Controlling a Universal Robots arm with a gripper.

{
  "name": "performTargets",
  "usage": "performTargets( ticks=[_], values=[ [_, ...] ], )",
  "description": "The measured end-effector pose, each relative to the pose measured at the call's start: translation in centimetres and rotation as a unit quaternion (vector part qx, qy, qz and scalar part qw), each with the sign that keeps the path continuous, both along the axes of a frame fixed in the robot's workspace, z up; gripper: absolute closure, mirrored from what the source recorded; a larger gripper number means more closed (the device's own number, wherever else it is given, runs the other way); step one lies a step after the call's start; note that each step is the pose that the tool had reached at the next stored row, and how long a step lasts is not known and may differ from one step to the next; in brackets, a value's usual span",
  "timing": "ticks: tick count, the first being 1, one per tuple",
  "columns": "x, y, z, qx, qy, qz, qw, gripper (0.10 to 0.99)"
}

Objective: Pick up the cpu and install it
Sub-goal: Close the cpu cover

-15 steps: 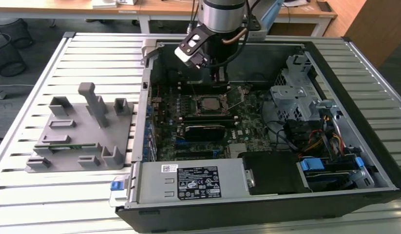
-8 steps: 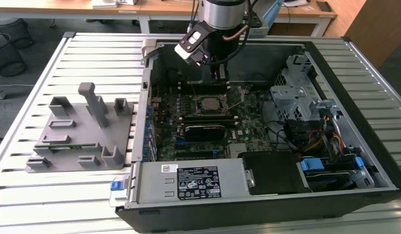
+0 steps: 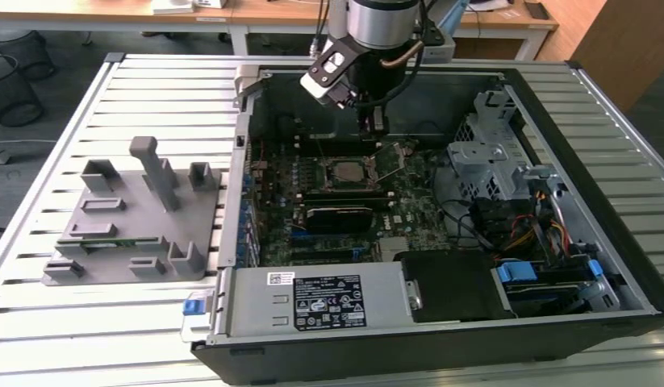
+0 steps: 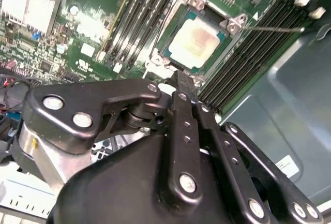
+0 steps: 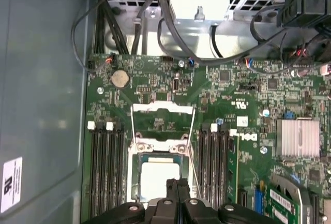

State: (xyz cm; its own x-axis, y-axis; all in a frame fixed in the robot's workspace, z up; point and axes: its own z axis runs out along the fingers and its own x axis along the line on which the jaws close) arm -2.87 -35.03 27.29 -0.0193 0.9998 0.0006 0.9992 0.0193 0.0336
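Observation:
The cpu (image 3: pixel 346 171) lies flat in the motherboard socket inside the open computer case, silvery top up. It also shows in both wrist views, cpu (image 4: pixel 194 40) and cpu (image 5: pixel 159 178). The socket's metal retention frame (image 5: pixel 163 116) is flipped open beside it. My gripper (image 3: pixel 372 127) hangs just above and behind the socket, as the exterior view shows it. Its black fingers (image 5: pixel 177 190) are pressed together with nothing between them. The fingertips (image 4: pixel 184 85) stand at the socket's edge, apart from the chip.
A grey fixture block (image 3: pixel 138 210) with upright posts stands on the slatted table at the exterior view's left. Inside the case are memory slots (image 5: pixel 106 172), a heatsink (image 5: pixel 297 137), cables (image 3: pixel 525 234), a metal drive cage (image 3: pixel 488 149) and the power supply (image 3: pixel 321 302).

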Motion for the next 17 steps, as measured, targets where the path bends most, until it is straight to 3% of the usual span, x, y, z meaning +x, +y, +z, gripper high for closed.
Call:
performTargets(
  ticks=[14, 17],
  values=[
    [1.08, 0.01, -0.05, 0.0002, 0.0003, 0.003, 1.0, 0.98],
    [1.31, 0.01, -0.06, 0.0034, 0.0005, 0.011, 0.9999, 0.98]
  ],
)
